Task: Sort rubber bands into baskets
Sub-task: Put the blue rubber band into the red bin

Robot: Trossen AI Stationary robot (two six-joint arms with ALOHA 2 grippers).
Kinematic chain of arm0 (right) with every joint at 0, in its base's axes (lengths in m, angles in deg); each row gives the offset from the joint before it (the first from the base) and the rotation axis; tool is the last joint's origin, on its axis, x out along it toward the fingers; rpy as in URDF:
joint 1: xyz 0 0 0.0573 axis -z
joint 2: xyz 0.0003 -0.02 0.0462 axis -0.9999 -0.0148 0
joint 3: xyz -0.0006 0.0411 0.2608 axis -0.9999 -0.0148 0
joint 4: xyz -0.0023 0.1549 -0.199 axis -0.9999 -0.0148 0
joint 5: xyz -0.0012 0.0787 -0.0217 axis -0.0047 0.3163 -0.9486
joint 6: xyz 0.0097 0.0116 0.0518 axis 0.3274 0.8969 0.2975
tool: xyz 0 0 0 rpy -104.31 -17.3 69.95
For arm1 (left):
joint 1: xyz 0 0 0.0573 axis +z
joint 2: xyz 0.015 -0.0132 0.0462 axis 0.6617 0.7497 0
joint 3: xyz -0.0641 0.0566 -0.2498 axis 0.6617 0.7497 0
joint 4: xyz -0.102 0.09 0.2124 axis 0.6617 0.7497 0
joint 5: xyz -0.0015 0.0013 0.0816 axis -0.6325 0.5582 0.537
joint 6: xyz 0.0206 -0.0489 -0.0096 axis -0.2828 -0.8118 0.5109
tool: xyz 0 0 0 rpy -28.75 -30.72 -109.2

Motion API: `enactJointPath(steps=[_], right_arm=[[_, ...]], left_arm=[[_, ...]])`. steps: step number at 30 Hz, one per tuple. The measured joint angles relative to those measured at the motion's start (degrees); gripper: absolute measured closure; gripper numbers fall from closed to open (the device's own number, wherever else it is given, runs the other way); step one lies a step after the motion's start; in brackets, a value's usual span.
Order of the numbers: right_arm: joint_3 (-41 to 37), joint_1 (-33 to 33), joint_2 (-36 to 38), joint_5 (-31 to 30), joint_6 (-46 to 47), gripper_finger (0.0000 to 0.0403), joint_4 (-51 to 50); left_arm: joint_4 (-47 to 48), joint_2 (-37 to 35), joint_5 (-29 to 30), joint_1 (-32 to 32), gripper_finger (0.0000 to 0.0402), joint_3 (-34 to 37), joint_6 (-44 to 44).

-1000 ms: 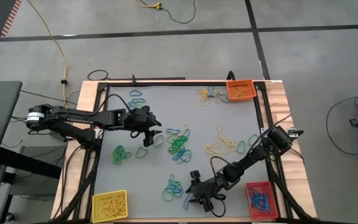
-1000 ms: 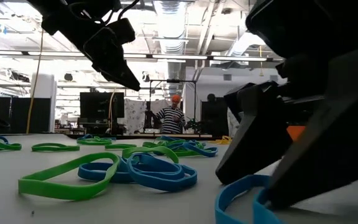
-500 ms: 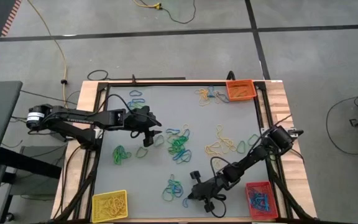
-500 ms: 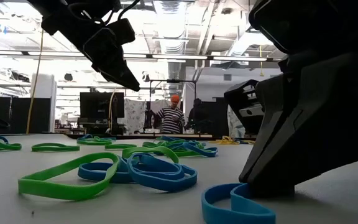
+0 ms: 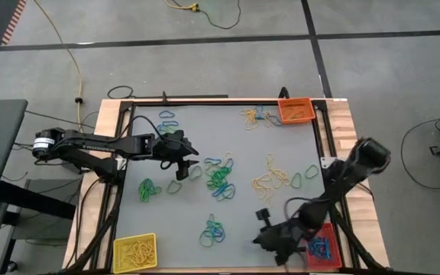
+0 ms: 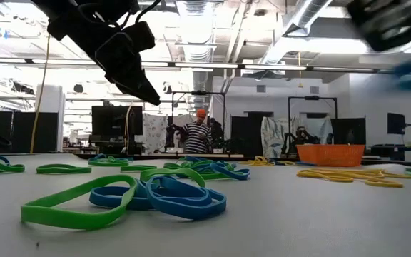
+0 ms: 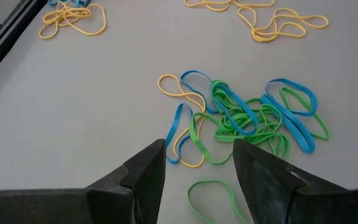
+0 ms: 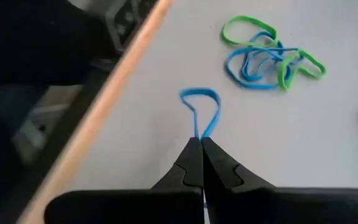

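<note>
Held band: a blue rubber band [image 8: 201, 112] hangs as a loop from the tips of the right gripper [image 8: 199, 147], above the grey table top in the right wrist view.
Right gripper: jaws pressed together on the blue band; in the high view it sits at lower centre-right [image 5: 272, 238], just left of the red basket [image 5: 323, 243].
Loose rubber bands: green and blue tangle [image 5: 220, 177] at mid-table; a smaller green-blue cluster [image 5: 212, 231] lower down; yellow ones [image 5: 272, 177] right of centre.
Baskets: red at lower right, holding blue bands; yellow basket [image 5: 134, 250] at lower left; orange basket [image 5: 296, 111] at upper right.
Left gripper: jaws spread, holding nothing, over the table left of centre [image 5: 182, 164], above the green-blue tangle in its wrist view [image 7: 194, 168].
Background: a person in a striped top [image 6: 197, 133] stands far off in the low view.
</note>
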Motion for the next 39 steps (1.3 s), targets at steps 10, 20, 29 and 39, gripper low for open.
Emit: enactJointPath(steps=[10, 20, 29, 39], right_arm=[[0.0, -11.8, 14.9, 0.1, 29.8, 0.0384, -31.2], [0.0, -27.5, 21.0, 1.4, 63.7, 0.0384, -48.7], [0.0, -33.5, 17.8, 3.6, 76.1, 0.0384, -48.6], [-0.1, -31.8, 14.7, 5.6, 76.7, 0.0371, -47.8]], left_arm=[[0.0, 0.0, 0.0, 0.0, 0.0223, 0.0, 0.0], [0.0, 0.0, 0.0, 0.0, 0.0223, 0.0, 0.0], [0.0, 0.0, 0.0, 0.0, 0.0223, 0.0, 0.0], [-0.1, 0.0, 0.0, 0.0, 0.0223, 0.0, 0.0]])
